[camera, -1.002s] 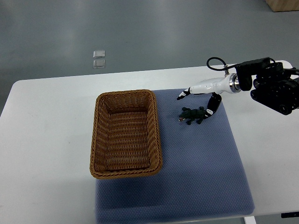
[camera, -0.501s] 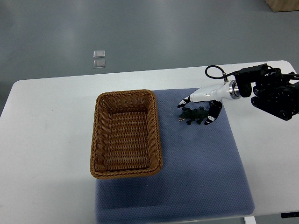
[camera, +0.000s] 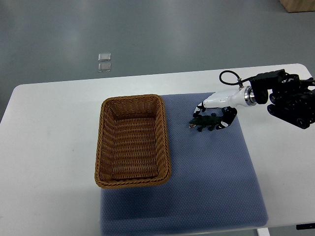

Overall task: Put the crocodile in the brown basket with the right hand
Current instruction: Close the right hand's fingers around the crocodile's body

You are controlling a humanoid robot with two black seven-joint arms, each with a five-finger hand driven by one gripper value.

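A small dark green toy crocodile (camera: 204, 123) lies on the blue mat (camera: 211, 177), right of the brown wicker basket (camera: 166, 142). My right hand (camera: 210, 118) reaches in from the right edge and sits directly over the toy. Its white fingers (camera: 199, 107) curl down on the crocodile's far side and the black-tipped thumb on its near right side, closed on the body. The crocodile still rests on the mat. The basket holds nothing. My left arm is out of sight.
The white table (camera: 49, 147) carries the mat and basket. The black forearm with its cable (camera: 288, 98) hangs over the table's right end. Two small clear squares (camera: 104, 62) lie on the grey floor beyond, and a cardboard box corner (camera: 298, 5) shows top right.
The right hand came down from above the crocodile and its fingers, spread a second ago, curled in around the toy. The crocodile has barely shifted.
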